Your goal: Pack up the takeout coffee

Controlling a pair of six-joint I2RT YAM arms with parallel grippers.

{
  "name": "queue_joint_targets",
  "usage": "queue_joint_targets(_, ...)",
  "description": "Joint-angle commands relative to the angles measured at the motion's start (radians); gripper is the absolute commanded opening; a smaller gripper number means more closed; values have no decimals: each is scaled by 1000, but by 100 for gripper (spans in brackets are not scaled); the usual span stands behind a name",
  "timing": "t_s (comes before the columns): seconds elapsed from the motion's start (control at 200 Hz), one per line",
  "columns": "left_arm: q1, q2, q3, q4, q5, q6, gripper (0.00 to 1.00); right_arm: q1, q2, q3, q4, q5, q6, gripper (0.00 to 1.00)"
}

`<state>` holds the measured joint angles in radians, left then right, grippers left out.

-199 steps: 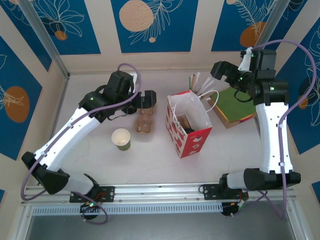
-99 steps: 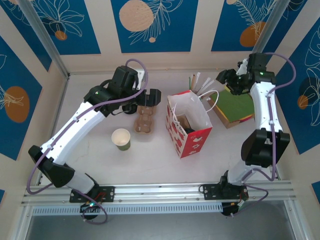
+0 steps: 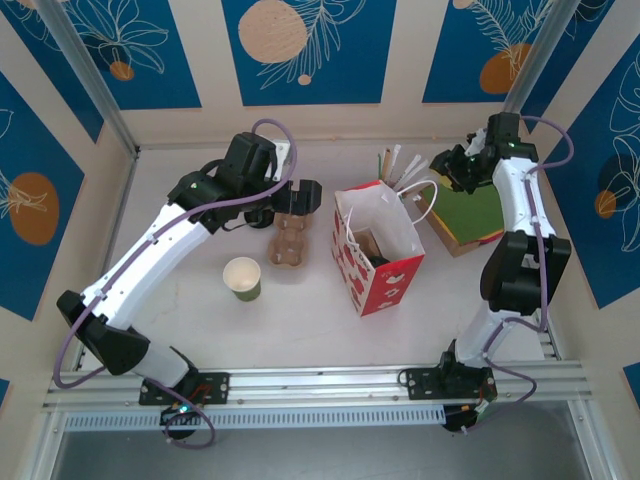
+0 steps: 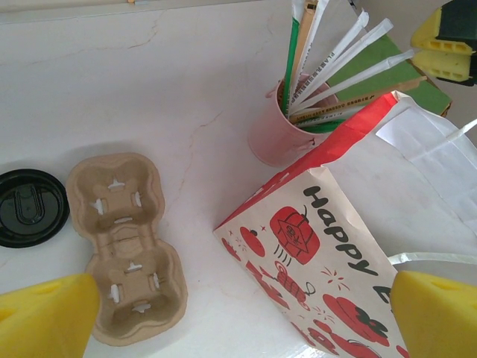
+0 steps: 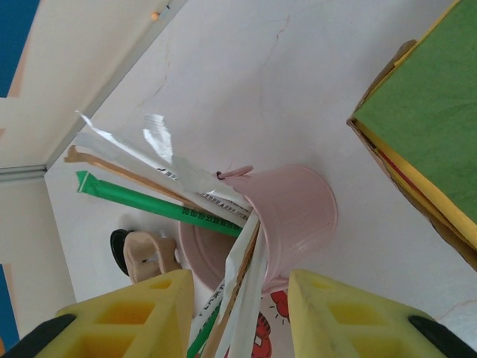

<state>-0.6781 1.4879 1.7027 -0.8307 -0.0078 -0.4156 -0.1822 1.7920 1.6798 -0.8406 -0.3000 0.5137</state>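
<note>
The red-and-white paper bag [image 3: 385,270] [image 4: 335,246] stands open at mid-table with something dark inside that I cannot make out. The takeout coffee's lidless green cup [image 3: 242,277] stands to its left. A loose black lid [image 4: 30,207] lies beside a cardboard cup carrier [image 3: 288,243] [image 4: 127,246]. My left gripper [image 3: 298,196] [image 4: 242,317] hovers open above the carrier and the bag's left side, holding nothing. My right gripper [image 3: 447,165] [image 5: 240,313] straddles wrapped straws [image 5: 253,276] sticking out of a pink bucket [image 5: 291,216]. Gaps show beside both pads.
The pink bucket [image 3: 392,170] [image 4: 276,134] stands just behind the bag. A tray with a green sheet [image 3: 470,210] [image 5: 425,127] lies to the right. The back wall is close behind the bucket, and the side walls frame the table.
The right arm came down behind the bag and its jaws narrowed around the straws. The left gripper shifted slightly right over the carrier, then held still.
</note>
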Motion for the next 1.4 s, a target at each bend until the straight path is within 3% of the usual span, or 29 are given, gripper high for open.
queue_joint_targets(0.0, 7, 9, 5, -10, -3, 23, 100, 16, 21, 14, -4, -25, -3, 38)
queue_joint_targets(0.095, 6, 9, 5, -11, -6, 26, 100, 30, 37, 22, -5, -18, -5, 36)
queue_joint_targets(0.395, 8, 2, -3, -21, -13, 21, 100, 47, 36, 40, -19, 20, -10, 0)
queue_joint_targets(0.92, 7, -14, -18, -5, -27, 14, 100, 87, -158, 66, -101, 180, -46, 0)
queue_joint_targets(1.395, 6, -68, -63, 19, -41, -2, 100, 90, -467, 34, -93, 305, -51, 0)
